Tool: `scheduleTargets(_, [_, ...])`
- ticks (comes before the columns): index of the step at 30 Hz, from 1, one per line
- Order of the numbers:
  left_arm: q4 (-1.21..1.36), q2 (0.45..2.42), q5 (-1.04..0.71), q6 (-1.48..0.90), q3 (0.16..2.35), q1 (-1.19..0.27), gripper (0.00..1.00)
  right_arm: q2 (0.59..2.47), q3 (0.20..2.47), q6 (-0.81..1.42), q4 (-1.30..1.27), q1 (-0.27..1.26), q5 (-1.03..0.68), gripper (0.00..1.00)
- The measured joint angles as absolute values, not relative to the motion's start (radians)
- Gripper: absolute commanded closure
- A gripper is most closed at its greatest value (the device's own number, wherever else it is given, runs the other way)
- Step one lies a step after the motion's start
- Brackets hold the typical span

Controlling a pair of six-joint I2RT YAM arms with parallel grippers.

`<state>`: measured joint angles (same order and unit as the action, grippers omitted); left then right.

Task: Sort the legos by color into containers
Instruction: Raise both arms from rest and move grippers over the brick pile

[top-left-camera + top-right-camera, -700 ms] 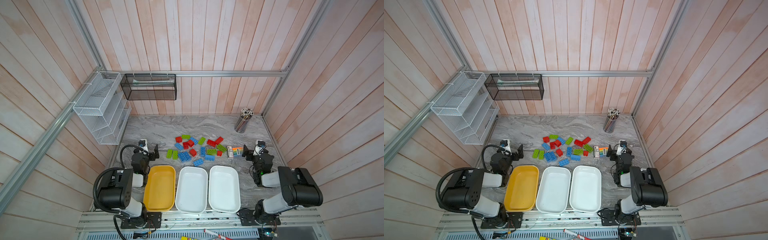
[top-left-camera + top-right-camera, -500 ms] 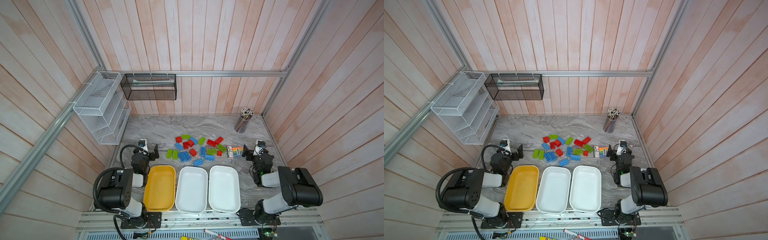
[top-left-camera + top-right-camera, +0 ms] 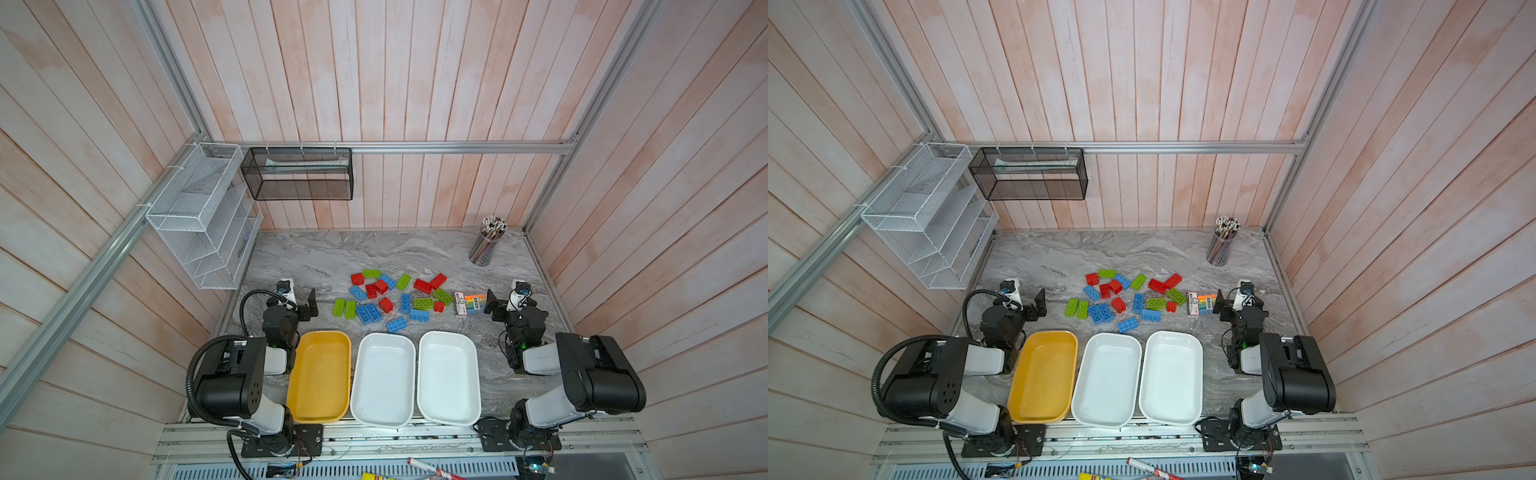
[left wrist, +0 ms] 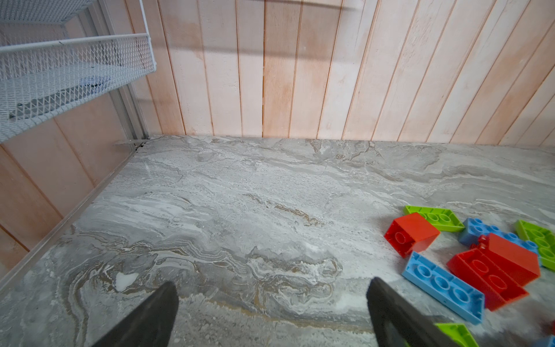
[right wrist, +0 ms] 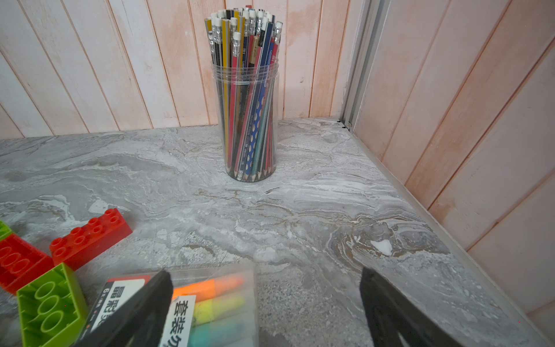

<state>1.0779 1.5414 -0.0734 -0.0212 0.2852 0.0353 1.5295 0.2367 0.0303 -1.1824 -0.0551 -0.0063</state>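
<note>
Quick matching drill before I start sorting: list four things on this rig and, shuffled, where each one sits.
Things:
1. yellow tray
2. pencil jar
3. highlighter pack
4. black mesh basket

Places:
a. standing in the far right corner
b. hanging up at the back
c. front row, leftmost
d. lying flat, just right of the bricks

Pairs: 1-c, 2-a, 3-d, 4-b

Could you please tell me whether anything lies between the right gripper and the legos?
Yes. The flat striped pack lies directly between the right gripper and the nearest legos. In the right wrist view, one finger overlaps its label end. The pack is low, so reaching over it looks feasible.
</note>
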Motion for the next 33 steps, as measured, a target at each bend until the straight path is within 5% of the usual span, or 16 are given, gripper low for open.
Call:
scheduleTargets(18, [1.068,1.534,-0.074,-0.022,0.286,0.039,0.0,1.528,0.236,0.032,-1.187,-0.055,-0.008,0.02])
scheduleTargets(33, [0.147,1.181,-0.149,-0.102,0.768,0.016,0.0,1.154,0.428,0.065,-0.76,-0.055,-0.18,0.02])
